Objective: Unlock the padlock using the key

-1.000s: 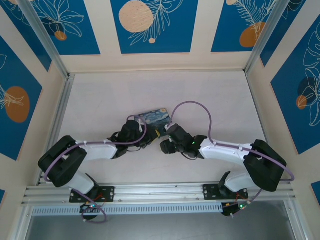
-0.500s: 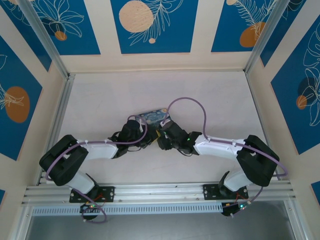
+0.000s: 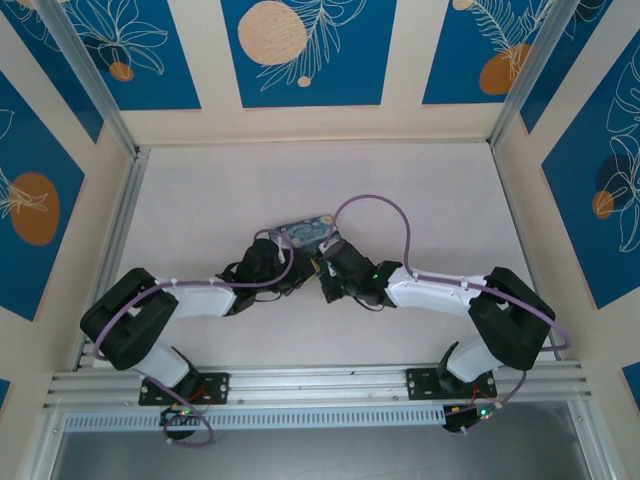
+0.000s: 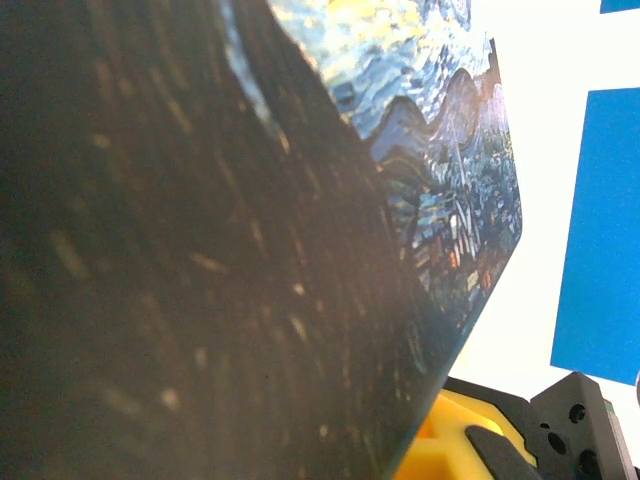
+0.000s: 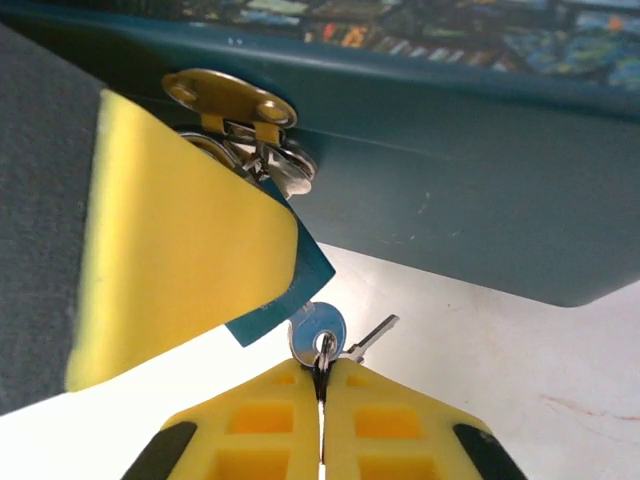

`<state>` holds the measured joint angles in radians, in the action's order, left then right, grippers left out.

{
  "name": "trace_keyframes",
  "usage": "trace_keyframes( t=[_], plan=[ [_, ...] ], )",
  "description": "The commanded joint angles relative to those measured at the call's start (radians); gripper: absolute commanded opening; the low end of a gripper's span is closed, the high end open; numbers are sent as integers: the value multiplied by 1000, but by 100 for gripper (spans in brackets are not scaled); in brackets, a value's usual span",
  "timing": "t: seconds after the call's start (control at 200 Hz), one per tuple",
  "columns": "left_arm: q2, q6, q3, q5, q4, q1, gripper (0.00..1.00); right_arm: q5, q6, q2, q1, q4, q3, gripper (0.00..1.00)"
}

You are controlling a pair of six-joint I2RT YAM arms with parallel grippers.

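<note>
Just under the small brass hasp (image 5: 225,98), the tiny padlock (image 5: 293,285), a bluish dark body with a silvery metal shackle, hangs against the front wall of the rectangular tin box (image 5: 450,190), which has dark teal sides and a painted blue-and-yellow lid. Only a corner of the body and a bit of the shackle show. The rest lies behind a broad yellow pad (image 5: 190,250) of the left gripper (image 3: 287,278). Its other finger is hidden, so I cannot tell whether that gripper is clamped on the lock or merely resting against it.

Directly below the lock's corner is the thin grey metal key (image 5: 320,328). Its round head stands clear of the closed yellow fingers of the right gripper (image 5: 320,372), which pinch the small ring through it, and a slim blade sticks out to the right, pointing away from the lock.

Both pieces look light, rigid and slick. The key would probably twist in the pads if pushed off-axis, so the flat head is the sensible place to hold it. The padlock likely swings on its hasp and wants steadying by the body's flat faces, leaving the underside free. Beneath lies the white table (image 5: 520,390).
</note>
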<state>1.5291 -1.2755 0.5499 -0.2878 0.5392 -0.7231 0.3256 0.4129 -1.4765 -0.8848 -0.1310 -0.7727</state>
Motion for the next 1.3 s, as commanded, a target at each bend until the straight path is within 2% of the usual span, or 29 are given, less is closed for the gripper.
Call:
trace_keyframes(
  t=[0.0,0.025,0.04,0.05,0.055,0.09,0.14,0.175,0.465,0.66,1.295],
  plan=[
    [14,10,20,-44,31,1,0,-50,12,53,23,34,-19,7],
    [15,9,20,-44,33,-1,0,-70,13,57,29,37,-14,12],
    [17,8,20,-46,33,0,0,-78,16,61,34,40,-11,19],
    [18,8,19,-47,33,0,0,-80,17,63,35,40,-9,20],
    [18,8,20,-47,34,0,0,-82,18,65,38,40,-6,25],
    [21,6,19,-46,37,0,0,-85,22,77,41,47,4,35],
    [22,3,20,-49,40,0,0,-92,24,97,48,56,23,44],
    [22,2,21,-49,39,0,0,-98,26,111,53,61,37,46],
    [14,-8,58,-83,-25,0,0,-144,-57,159,84,74,92,43],
    [4,-6,89,-116,-74,0,0,-83,-111,132,67,68,90,39],
    [-1,2,130,-149,-121,0,0,-23,-169,76,31,51,44,39]
  ],
)
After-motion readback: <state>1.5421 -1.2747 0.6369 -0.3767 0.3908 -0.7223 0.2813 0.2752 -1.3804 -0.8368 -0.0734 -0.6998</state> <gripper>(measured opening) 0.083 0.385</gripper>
